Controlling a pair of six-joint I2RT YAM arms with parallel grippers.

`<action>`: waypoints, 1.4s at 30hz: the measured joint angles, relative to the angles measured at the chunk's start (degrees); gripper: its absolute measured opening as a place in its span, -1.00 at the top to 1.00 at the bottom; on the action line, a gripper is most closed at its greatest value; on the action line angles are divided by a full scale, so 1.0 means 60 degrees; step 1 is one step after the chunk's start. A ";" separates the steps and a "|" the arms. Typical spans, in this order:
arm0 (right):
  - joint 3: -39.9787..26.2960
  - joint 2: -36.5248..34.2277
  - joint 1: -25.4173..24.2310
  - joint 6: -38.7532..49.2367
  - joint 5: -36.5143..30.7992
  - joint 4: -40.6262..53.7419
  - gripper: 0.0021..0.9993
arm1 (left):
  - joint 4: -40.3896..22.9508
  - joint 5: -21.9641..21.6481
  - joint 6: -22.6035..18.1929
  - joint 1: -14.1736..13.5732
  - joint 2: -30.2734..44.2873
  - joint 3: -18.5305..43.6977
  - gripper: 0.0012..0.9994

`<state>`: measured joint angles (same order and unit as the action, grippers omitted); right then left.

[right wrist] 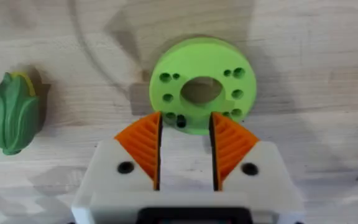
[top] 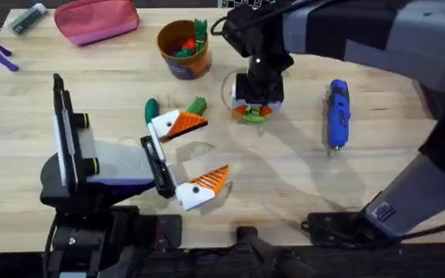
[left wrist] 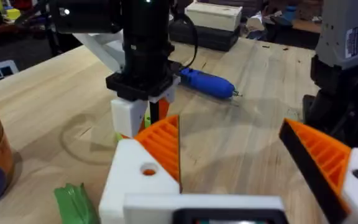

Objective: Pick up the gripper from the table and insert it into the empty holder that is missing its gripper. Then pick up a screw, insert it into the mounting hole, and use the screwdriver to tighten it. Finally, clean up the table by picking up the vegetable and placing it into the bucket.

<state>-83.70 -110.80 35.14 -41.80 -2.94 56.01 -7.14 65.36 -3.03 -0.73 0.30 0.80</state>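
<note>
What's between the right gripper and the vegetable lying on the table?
Nothing visible. The right gripper hangs open over the green disc, and bare table runs from there to the vegetable, which lies off to the side of the disc.

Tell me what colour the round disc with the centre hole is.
Bright green; the disc shows best in the right wrist view.

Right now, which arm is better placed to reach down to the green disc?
The right. Its gripper hangs open directly above the green disc, while the left gripper sits off to the side, by the green vegetable.
</note>
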 joint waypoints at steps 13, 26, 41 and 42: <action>-0.0004 0.0000 0.0011 0.0003 -0.0119 -0.0025 0.50 | 0.0000 0.0000 0.0000 0.0000 0.0000 0.0000 -0.97; -0.0007 0.0000 0.0116 0.0003 -0.0123 -0.0095 0.95 | 0.0000 0.0000 0.0000 0.0000 0.0004 0.0000 -0.97; -0.0007 -0.0001 0.0116 -0.0004 -0.0119 -0.0102 0.99 | 0.0000 0.0000 0.0000 0.0000 0.0001 0.0000 -0.97; -0.0007 0.0000 0.0116 -0.0004 -0.0119 -0.0102 0.99 | 0.0000 0.0000 0.0000 0.0000 0.0004 0.0000 -0.97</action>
<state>-83.74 -110.80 35.83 -41.82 -3.66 55.40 -7.14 65.36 -3.03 -0.73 0.32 0.80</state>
